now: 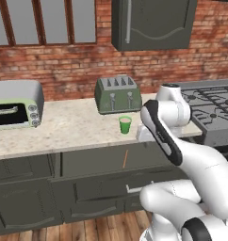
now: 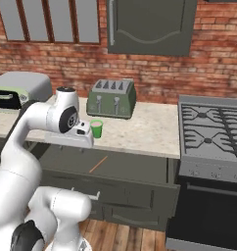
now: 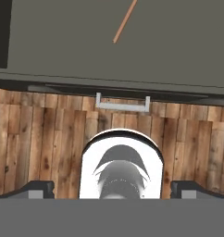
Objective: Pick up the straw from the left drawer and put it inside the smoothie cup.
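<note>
The left drawer (image 1: 101, 162) is being kept pulled open beneath the counter (image 1: 73, 127). The toaster (image 1: 118, 94) is standing at the counter's back, with the smoothie cup (image 1: 125, 124) standing upright just before it. The gripper (image 3: 112, 189) is being held wide apart, nothing between its fingertips, above the wooden floor (image 3: 40, 134). The straw (image 3: 125, 21) is being cradled flat on the drawer's grey interior.
</note>
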